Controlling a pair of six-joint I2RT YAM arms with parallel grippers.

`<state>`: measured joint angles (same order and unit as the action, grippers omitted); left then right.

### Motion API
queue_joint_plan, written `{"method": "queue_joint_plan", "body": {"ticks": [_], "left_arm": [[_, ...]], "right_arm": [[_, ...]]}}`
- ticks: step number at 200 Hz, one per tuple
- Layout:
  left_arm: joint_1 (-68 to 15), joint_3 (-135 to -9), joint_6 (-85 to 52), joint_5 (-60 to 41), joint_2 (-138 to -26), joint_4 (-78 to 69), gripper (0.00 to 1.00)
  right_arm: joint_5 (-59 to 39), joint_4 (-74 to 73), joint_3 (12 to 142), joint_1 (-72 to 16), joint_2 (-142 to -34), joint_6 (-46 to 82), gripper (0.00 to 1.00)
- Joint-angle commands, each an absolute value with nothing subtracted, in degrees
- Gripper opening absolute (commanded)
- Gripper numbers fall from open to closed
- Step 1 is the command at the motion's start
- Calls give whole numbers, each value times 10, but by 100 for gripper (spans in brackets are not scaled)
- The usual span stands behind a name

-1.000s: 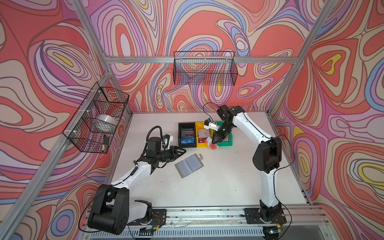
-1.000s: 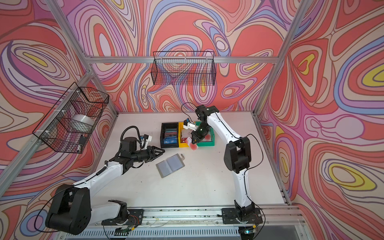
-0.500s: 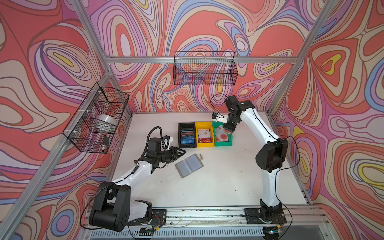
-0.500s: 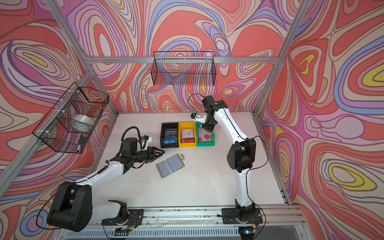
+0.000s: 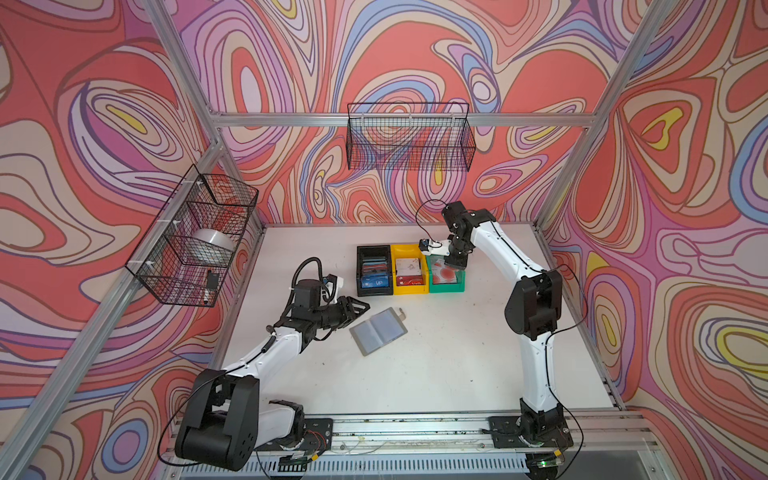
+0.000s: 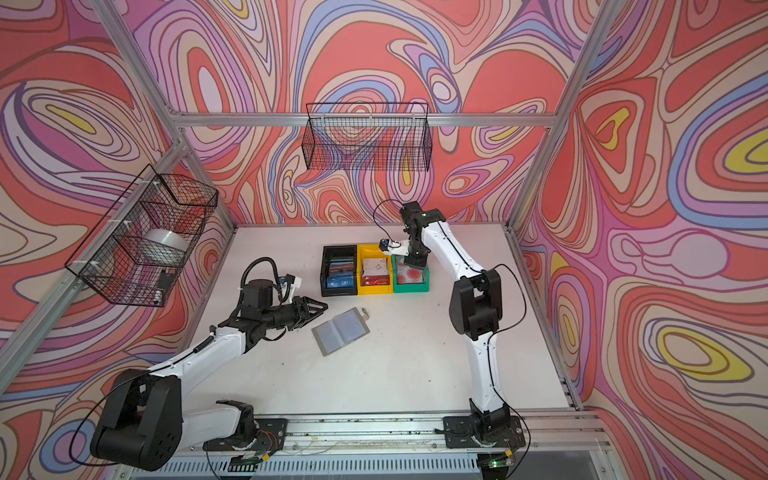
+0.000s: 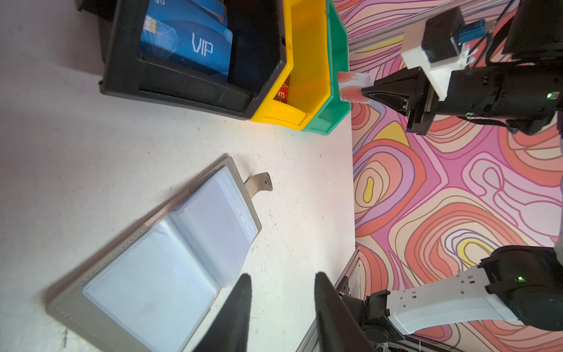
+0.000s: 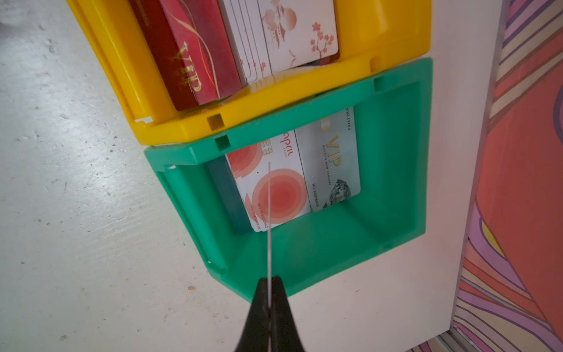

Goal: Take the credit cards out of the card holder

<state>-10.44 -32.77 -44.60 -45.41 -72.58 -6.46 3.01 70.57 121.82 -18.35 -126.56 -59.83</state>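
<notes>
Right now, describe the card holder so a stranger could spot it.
On the white table, look on the near side of the row of three bins. The card holder lies open and flat there, the only grey book-like thing, with translucent sleeves and a snap tab.

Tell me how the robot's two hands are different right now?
The left gripper is open and empty; the right gripper is shut on a pale card with a red blob. The left gripper reaches sideways near the card holder; the right gripper points down over the green bin. Both have black, pointed fingers.
</notes>
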Motion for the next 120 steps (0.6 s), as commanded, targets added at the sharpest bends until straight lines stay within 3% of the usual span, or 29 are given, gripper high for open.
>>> {"method": "queue_joint_plan", "body": {"ticks": [1, 120], "left_arm": [[-102, -327, -445, -452, -734, -73, 38], [-102, -326, -453, -451, -757, -88, 38]], "right_arm": [[45, 688, 1206, -183, -1282, -617, 0], [35, 693, 1184, -187, -1318, -611, 0]]}}
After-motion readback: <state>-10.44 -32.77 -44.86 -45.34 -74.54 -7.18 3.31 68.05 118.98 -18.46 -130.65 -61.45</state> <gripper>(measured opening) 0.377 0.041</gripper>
